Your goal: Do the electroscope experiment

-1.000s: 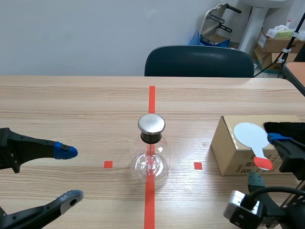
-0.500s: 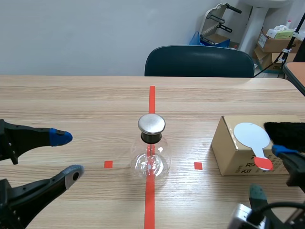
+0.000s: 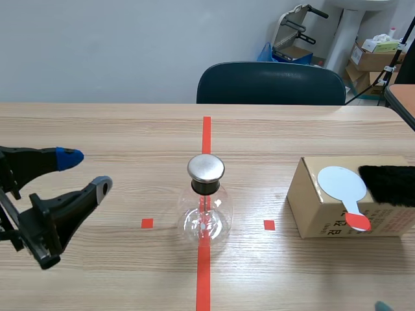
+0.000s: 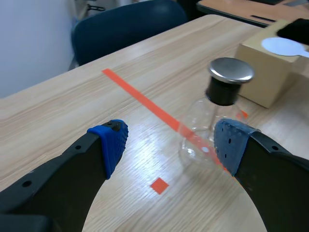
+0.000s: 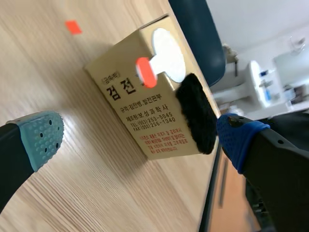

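The electroscope, a glass flask [image 3: 205,220] [image 4: 208,137] with a round metal cap [image 3: 206,168] [image 4: 231,69], stands on the red centre line. A white disc paddle with a red handle [image 3: 344,192] [image 5: 162,57] and a black fur cloth [image 3: 389,183] [image 5: 196,113] lie on a cardboard box [image 3: 324,210] [image 5: 130,101] at the right. My left gripper [image 3: 81,173] [image 4: 169,142] is open at the table's left, with the flask ahead of it. My right gripper [image 5: 140,133] is open, near the box and above the table; it is out of the scene view.
A dark blue chair [image 3: 271,83] stands behind the table's far edge. Small red tape squares [image 3: 147,223] [image 3: 269,225] flank the flask. Boxes and equipment [image 3: 376,52] stand in the back right corner of the room.
The left gripper has moved away from the near edge. The right arm has dropped out of the scene view at the lower right.
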Robot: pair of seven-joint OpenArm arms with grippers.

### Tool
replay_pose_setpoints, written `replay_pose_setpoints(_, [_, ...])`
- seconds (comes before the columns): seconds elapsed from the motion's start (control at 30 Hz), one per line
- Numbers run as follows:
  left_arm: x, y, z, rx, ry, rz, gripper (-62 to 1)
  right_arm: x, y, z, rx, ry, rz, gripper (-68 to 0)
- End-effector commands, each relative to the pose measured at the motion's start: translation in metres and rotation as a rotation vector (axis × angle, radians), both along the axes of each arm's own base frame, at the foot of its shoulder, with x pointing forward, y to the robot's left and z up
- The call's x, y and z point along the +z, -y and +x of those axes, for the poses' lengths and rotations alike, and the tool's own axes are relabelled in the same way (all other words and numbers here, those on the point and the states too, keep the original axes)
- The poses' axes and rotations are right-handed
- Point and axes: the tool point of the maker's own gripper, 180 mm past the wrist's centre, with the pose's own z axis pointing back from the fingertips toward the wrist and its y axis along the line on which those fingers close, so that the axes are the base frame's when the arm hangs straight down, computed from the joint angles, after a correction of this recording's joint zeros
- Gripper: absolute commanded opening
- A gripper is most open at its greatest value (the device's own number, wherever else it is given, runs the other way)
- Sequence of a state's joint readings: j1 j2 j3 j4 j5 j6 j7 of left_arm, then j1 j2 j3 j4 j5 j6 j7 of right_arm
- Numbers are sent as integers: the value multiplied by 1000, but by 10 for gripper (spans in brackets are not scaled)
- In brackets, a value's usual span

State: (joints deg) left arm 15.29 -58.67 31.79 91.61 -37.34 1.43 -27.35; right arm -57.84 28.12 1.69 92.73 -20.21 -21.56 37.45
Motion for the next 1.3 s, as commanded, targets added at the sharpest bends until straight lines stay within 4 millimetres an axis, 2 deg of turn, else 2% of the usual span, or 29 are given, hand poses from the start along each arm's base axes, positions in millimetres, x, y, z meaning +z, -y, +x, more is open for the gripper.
replay_pose_setpoints(0.0, [7, -1, 2, 23, 16, -27, -204, 18, 0, 17, 10, 42, 45, 4])
replay_pose_setpoints(0.17, [9, -25, 7, 142, 27, -43, -204, 44, -3, 40, 25, -17, 222, 4])
replay_pose_setpoints(0.43, [-2, -61, -10, 240, -21, 2, -204, 68, -34, 63, 76, -158, 420, 4])
replay_pose_setpoints(0.63, [-1, -80, -20, 309, -33, 0, -204, 81, -60, 75, 126, -264, 510, 4])
replay_pose_setpoints(0.8, [10, -82, -20, 349, -28, -53, -204, 100, -77, 85, 165, -260, 578, 4])
replay_pose_setpoints(0.93, [14, -81, -17, 366, -39, -19, -204, 109, -83, 93, 167, -236, 639, 4])
replay_pose_setpoints(1.1, [27, -72, -13, 357, 11, 26, -204, 114, -87, 96, 180, -220, 652, 4])
replay_pose_setpoints(1.27, [26, -67, -8, 371, 28, 98, -204, 113, -87, 96, 179, -221, 652, 4])
